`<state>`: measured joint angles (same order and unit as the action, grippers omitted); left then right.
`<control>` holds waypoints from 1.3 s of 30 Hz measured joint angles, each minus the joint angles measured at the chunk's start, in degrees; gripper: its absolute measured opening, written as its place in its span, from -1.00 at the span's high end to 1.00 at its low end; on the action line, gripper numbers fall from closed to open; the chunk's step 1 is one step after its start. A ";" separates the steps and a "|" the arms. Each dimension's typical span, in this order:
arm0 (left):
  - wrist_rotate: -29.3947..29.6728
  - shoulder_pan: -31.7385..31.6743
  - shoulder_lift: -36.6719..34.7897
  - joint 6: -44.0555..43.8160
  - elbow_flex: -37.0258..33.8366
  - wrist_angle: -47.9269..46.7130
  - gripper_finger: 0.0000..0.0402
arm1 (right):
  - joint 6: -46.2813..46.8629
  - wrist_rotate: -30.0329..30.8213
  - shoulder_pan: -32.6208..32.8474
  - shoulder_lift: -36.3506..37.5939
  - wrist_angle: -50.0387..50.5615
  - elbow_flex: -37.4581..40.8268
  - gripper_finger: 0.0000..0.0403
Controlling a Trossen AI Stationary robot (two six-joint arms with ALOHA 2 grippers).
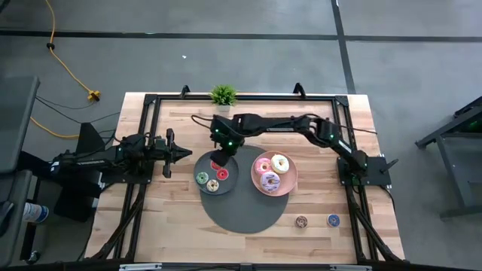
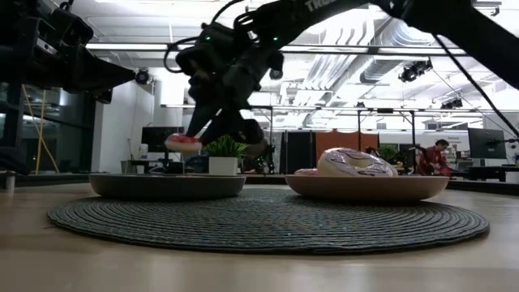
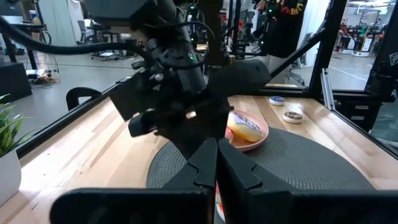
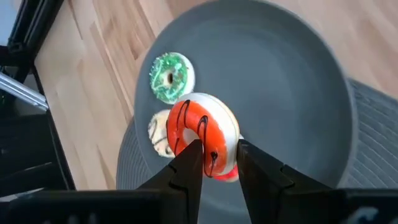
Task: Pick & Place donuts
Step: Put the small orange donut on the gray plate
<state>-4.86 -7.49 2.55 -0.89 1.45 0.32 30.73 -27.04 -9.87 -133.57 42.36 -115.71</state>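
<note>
My right gripper (image 4: pixel 219 163) reaches across the table over the grey plate (image 1: pixel 230 172) and is shut on a small red-iced donut (image 4: pixel 202 138). A green donut (image 4: pixel 170 77) and a cream donut (image 4: pixel 158 134) lie flat on that plate. The pink plate (image 1: pixel 290 181) holds the pink (image 1: pixel 263 165), white (image 1: pixel 280 162) and purple (image 1: pixel 269 181) donuts. A brown donut (image 1: pixel 301 221) and a blue donut (image 1: pixel 333 220) lie on the bare wood. My left gripper (image 1: pixel 178 153) waits shut and empty, left of the grey plate. My right gripper pinches the red donut between its two fingers, across one side of the ring (image 4: pixel 214 163). The fingers (image 4: pixel 186 167) come from above, slanting down. The donut (image 2: pixel 184 142) is lifted clear above the grey plate (image 2: pixel 166 185), its iced face tilted toward the wrist camera.
Both plates sit on a dark round woven mat (image 1: pixel 245 211). A small potted plant (image 1: pixel 223 95) stands at the far edge. A black frame (image 1: pixel 151 102) runs around the table. Bare wood lies at the near left and far right.
</note>
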 joint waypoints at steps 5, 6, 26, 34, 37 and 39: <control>0.00 0.00 0.00 0.00 0.00 0.00 0.99 | -1.72 -0.11 0.07 -3.64 1.31 -4.92 0.56; 0.00 0.00 0.00 0.00 0.00 -0.01 0.99 | -2.30 -0.04 0.07 -4.26 1.39 -5.50 0.56; 0.00 -0.02 0.00 0.00 0.00 0.00 0.99 | -2.12 1.65 1.19 -7.45 -3.32 -6.96 0.56; 0.00 -0.01 0.00 0.00 -0.01 -0.01 0.99 | 3.80 3.73 2.11 -7.46 -3.19 -6.94 0.56; 0.00 -0.01 0.00 0.00 -0.01 0.00 0.99 | 6.95 5.23 2.42 -7.46 -3.14 -6.92 0.56; 0.00 -0.01 -0.01 0.00 0.00 -0.02 0.99 | 8.16 5.98 2.54 -7.46 -3.10 -6.92 0.56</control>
<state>-4.86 -7.49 2.54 -0.89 1.45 0.30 38.88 -21.06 -7.33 -141.03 39.27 -122.63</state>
